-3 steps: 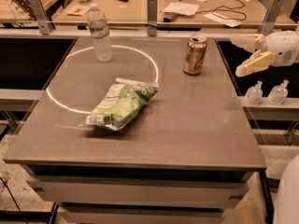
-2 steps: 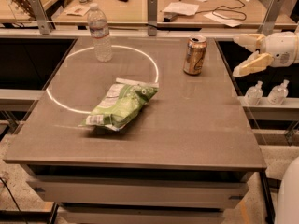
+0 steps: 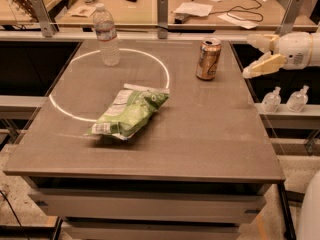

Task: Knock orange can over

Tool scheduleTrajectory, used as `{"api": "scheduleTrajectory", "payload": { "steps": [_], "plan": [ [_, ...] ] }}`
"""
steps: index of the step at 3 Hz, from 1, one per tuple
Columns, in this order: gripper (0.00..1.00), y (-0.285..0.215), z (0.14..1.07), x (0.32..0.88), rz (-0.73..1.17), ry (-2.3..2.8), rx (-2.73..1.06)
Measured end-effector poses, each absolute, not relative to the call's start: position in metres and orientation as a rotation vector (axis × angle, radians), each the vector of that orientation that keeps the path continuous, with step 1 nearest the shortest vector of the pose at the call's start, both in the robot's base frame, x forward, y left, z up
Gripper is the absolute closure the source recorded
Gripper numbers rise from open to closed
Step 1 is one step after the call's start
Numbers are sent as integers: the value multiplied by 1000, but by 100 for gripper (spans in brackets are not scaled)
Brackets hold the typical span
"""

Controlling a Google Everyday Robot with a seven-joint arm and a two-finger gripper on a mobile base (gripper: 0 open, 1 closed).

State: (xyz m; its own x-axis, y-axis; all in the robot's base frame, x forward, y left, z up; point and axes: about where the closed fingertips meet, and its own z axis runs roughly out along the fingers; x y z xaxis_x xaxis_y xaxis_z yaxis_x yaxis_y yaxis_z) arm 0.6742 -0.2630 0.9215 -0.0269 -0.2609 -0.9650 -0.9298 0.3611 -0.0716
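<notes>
The orange can [image 3: 208, 58] stands upright near the far right part of the grey table [image 3: 200, 134]. It is copper-orange with a silver top. My gripper [image 3: 252, 56] hangs at the right edge of the table, at can height, a short way right of the can and not touching it. Its two pale fingers [image 3: 262, 66] are spread apart with nothing between them.
A clear water bottle [image 3: 106, 35] stands at the far left on a white circle line. A green chip bag [image 3: 129, 113] lies mid-table. Two small bottles [image 3: 285, 100] stand on a shelf to the right. A cluttered desk [image 3: 200, 6] lies behind.
My gripper has moved a little to the left, closer to the can. The can, bottle and bag have not moved.
</notes>
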Motion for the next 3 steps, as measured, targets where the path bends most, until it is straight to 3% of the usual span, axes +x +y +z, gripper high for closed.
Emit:
{"api": "scheduleTrajectory", "payload": {
  "steps": [3],
  "plan": [
    [0,-204,913,693,683,1563,-986]
  ]
}}
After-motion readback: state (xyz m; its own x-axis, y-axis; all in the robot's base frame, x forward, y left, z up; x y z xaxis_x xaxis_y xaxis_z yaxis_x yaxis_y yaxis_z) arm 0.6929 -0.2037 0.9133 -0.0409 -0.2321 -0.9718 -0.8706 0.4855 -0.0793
